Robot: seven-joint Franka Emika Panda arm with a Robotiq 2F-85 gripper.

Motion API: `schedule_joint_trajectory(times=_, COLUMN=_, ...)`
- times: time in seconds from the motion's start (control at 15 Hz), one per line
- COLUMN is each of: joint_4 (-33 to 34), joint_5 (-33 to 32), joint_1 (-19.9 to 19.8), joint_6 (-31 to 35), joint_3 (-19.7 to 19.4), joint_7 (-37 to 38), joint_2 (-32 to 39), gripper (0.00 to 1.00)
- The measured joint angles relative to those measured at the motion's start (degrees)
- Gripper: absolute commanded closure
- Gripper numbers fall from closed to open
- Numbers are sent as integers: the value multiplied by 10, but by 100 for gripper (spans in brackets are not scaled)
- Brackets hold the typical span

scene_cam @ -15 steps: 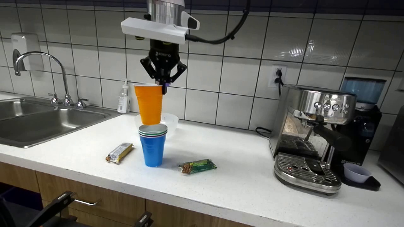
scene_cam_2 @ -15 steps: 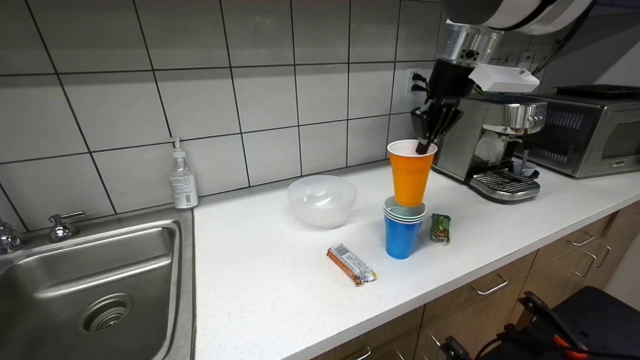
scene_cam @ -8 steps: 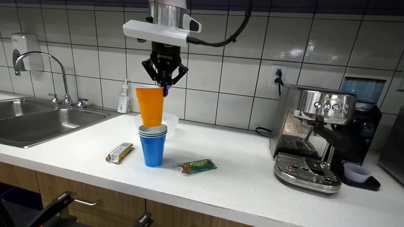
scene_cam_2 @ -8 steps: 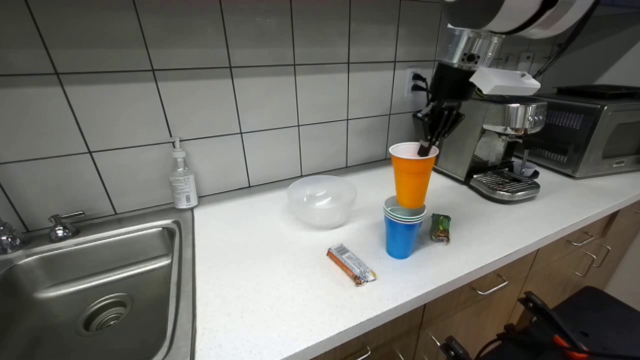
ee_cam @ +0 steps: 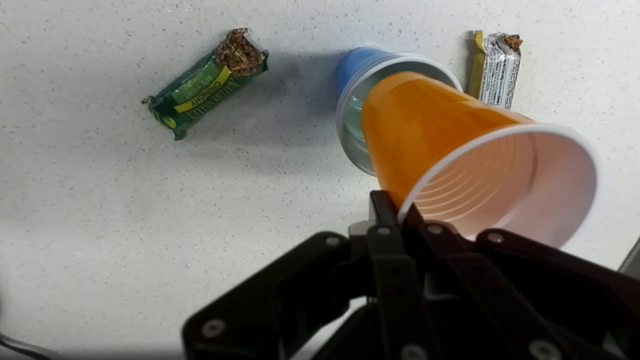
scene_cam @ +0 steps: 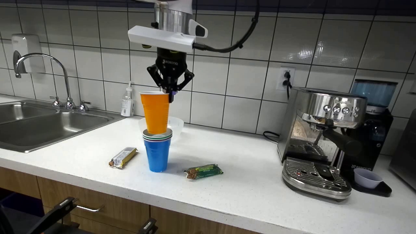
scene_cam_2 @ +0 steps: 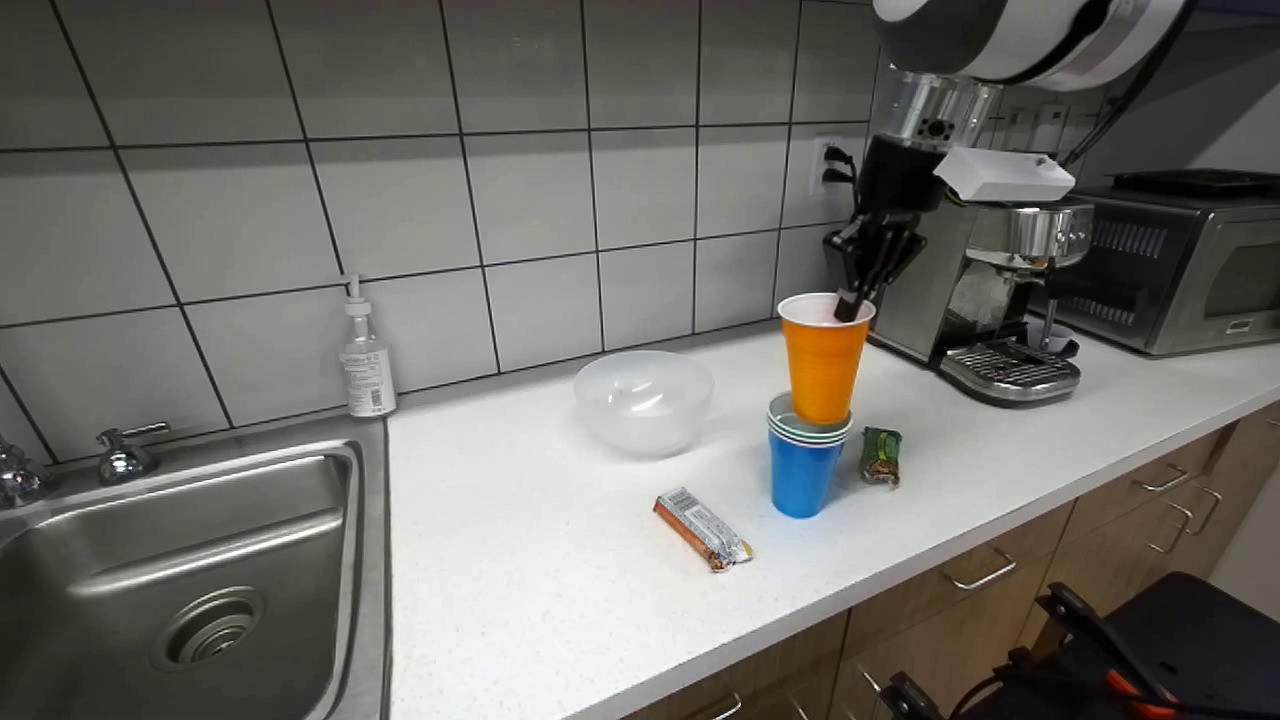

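Note:
My gripper (ee_cam: 397, 209) is shut on the rim of an orange cup (ee_cam: 415, 120), one finger outside the wall and one inside. The cup hangs slightly tilted, mouth up, over a stack of cups whose outermost is a blue cup (scene_cam: 157, 156). In both exterior views the orange cup (scene_cam_2: 825, 365) has its bottom at the stack's mouth; whether it touches, I cannot tell. The stack stands upright on the counter (scene_cam_2: 520, 560). Close by lie a green-wrapped snack bar (ee_cam: 200, 97) and a silver-and-yellow-wrapped bar (ee_cam: 495, 70), one on each side of the stack.
A translucent bowl (scene_cam_2: 645, 405) stands behind the stack, near the tiled wall. The sink (scene_cam: 58, 125) and a soap bottle (scene_cam: 127, 102) are at one end. Toward the opposite end are an espresso machine (scene_cam: 320, 143) and a small pale cup (scene_cam: 367, 178).
The gripper has come down a little with the orange cup, so the cup's bottom is lower against the stack's mouth. The stack and both bars have stayed put.

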Motion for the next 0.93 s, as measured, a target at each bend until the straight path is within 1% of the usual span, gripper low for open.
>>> schedule_joint_trajectory(times=0.93, joint_4=0, joint_5=20, joint_1=4, joint_6=29, joint_3=0, joint_7=-2, joint_2=31, gripper=99)
